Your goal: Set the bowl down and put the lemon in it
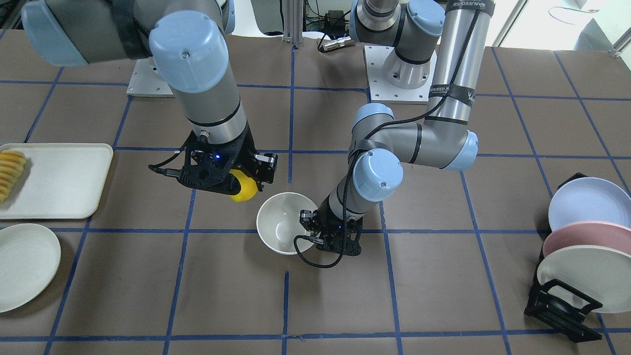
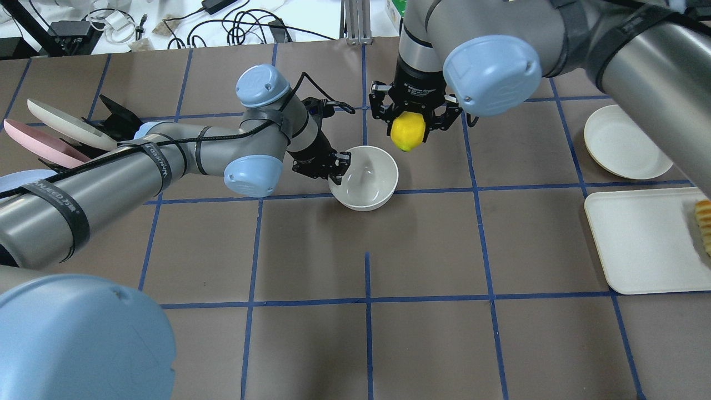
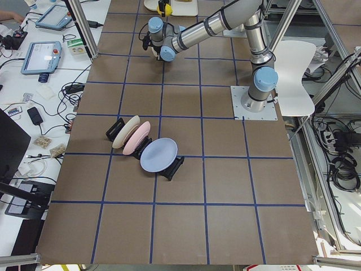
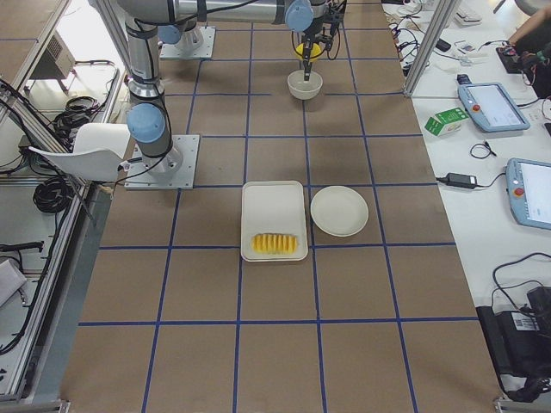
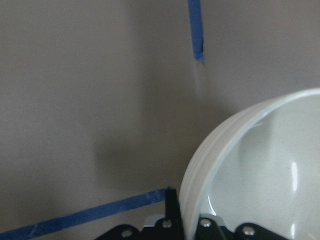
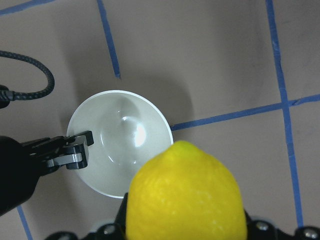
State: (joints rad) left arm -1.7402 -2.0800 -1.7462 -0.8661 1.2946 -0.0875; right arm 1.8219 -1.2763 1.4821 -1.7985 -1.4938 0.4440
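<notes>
Both wrist close-ups on the bowl (image 5: 260,165)

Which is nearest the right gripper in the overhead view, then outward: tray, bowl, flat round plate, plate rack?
1. bowl, close beside the right gripper.
2. flat round plate, far on the robot's right.
3. tray, also right, nearer the robot.
4. plate rack, far left.

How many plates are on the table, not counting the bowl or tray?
4. Three stand in the black rack: blue plate, pink plate, cream plate. The off-white plate lies flat beside the tray.
</notes>
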